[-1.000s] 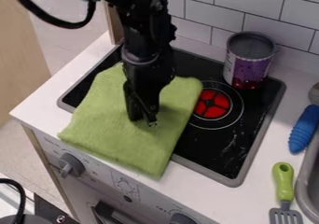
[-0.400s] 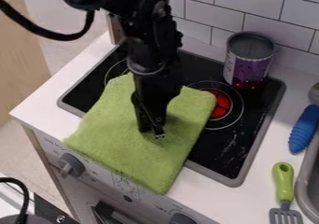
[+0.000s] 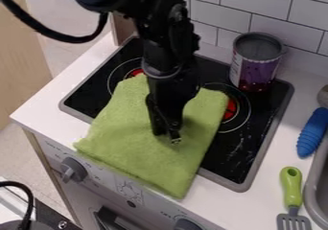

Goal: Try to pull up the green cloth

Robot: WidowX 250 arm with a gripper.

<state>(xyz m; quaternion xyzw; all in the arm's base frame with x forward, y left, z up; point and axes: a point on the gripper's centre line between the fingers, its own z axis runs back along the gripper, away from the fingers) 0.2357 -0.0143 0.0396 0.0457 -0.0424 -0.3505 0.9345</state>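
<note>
So my gripper (image 3: 166, 136) is down on the green cloth (image 3: 144, 159), which lies across the cooktop's (image 3: 236, 163) near edge. Honestly can't tell if it's open or closed.

From my station I see a folded, fuzzy cloth (image 3: 141, 157) in plain soft green, without any printed pattern, against my matte-black robot gripper (image 3: 167, 135). The flat rectangular cooktop (image 3: 224, 152) is glossy black with a grey rim, marked by thin white rings around round burner prints (image 3: 230, 109) in bright red cut by dark lines. I read the cylindrical can (image 3: 255, 71) as purple, deep red at its foot, with a whitish panel. White rectangular wall tiles (image 3: 224, 8) make a staggered grid of dark lines. The ridged oblong object (image 3: 312, 133) is blue; the slotted spatula (image 3: 291, 188) pairs a lime-green handle with a grey head.
</note>
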